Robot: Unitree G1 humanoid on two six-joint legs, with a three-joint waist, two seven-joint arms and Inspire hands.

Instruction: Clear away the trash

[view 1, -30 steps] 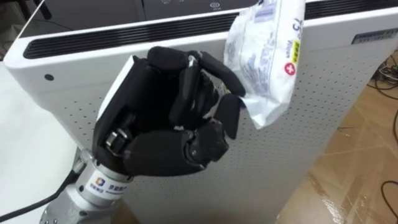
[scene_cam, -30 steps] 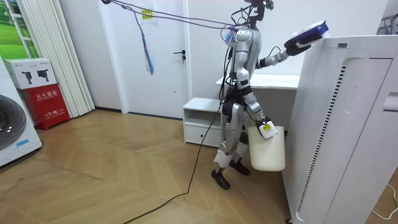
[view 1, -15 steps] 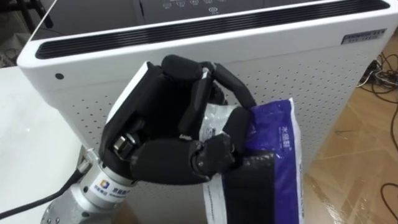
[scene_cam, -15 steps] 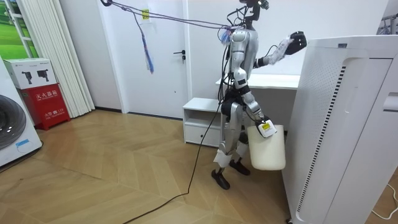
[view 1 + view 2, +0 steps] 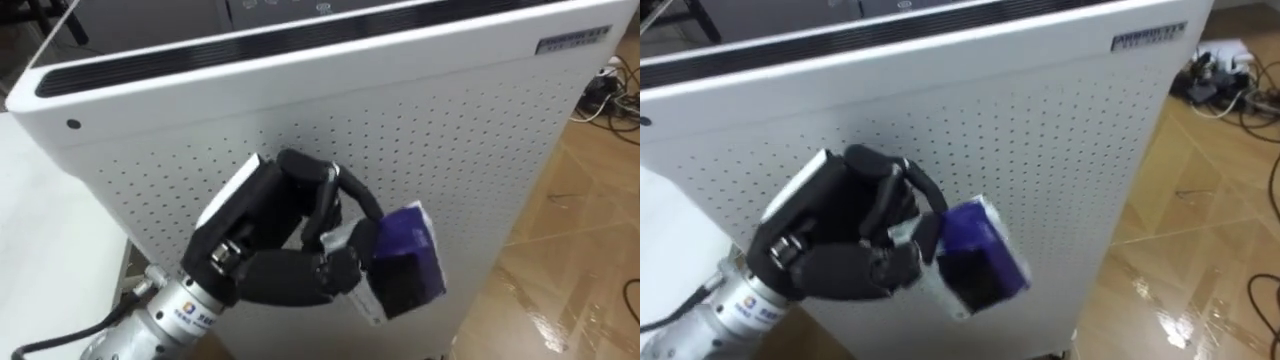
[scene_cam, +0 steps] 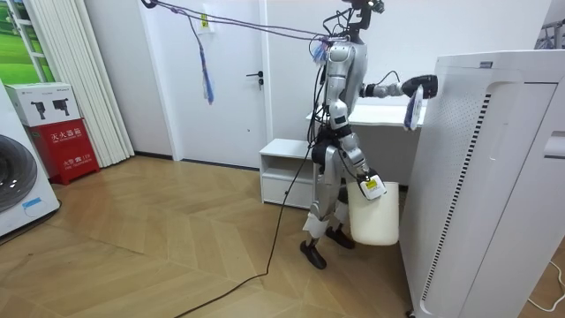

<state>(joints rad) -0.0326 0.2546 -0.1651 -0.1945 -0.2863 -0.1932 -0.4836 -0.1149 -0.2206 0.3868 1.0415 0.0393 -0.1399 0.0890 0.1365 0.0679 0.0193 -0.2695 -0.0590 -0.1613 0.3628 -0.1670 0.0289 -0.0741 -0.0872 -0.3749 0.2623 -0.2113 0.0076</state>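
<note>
My left hand [image 5: 270, 240] is shut on a blue and white plastic packet [image 5: 405, 262], which hangs down from its fingers in front of the perforated side of a tall white appliance [image 5: 450, 120]. The right eye view has the same hand [image 5: 830, 240] and packet [image 5: 975, 255]. From the room view, I stand between a white desk and the appliance, left arm stretched out level, the hand [image 6: 422, 86] with the packet [image 6: 412, 110] dangling below it. My right hand [image 6: 361, 174] hangs low at my side and carries a white bin [image 6: 375, 216].
The appliance's top has a dark vent slot [image 5: 250, 50]. A white tabletop [image 5: 40, 230] lies to my left, and a low white cabinet [image 6: 287, 172] stands behind me. Cables [image 5: 605, 90] lie on the wooden floor at the right.
My left hand has come down from above the appliance's top to its side, still holding the packet, which now hangs below the hand. The bin has swung slightly.
</note>
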